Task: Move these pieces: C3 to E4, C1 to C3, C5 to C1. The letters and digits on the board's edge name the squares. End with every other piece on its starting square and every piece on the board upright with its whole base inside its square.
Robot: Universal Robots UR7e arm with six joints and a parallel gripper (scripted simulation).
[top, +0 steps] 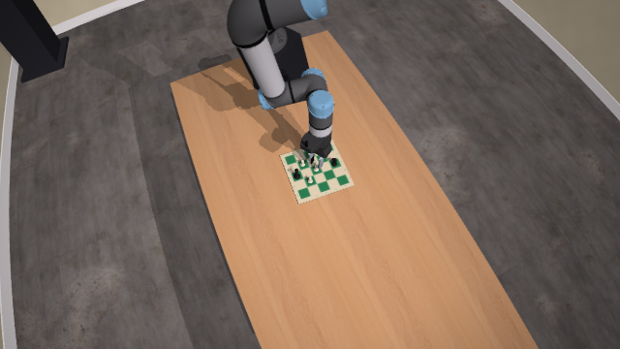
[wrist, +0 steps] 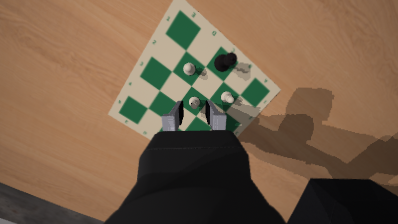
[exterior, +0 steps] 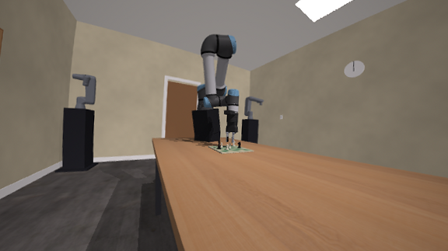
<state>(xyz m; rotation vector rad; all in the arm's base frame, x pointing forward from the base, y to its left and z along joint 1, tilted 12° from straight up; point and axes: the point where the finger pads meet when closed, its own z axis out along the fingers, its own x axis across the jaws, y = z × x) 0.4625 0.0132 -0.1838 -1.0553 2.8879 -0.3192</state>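
Note:
A small green-and-cream chessboard [top: 343, 179] [exterior: 243, 150] [wrist: 180, 27] lies on the wooden table. My gripper [top: 316, 159] [exterior: 230, 142] [wrist: 194, 108] is open and hangs low over the board's far side. In the wrist view a white pawn [wrist: 194, 102] shows in the gap between the fingertips, with space on both sides. Other pieces there are a white pawn [wrist: 189, 68], a white pawn [wrist: 227, 97] and a black piece [wrist: 225, 61]. The top view also shows a black piece [top: 296, 174] near the left edge, a white piece [top: 310, 180] and a black piece [top: 333, 161] to the right. The gripper body hides the squares beneath it.
The long wooden table [top: 349, 252] [exterior: 301, 208] stretches toward the cameras. The arm's black base [top: 291, 53] [exterior: 205, 126] stands at the table's far end. Two other arms on black pedestals [exterior: 77, 137] stand by the walls, away from the table.

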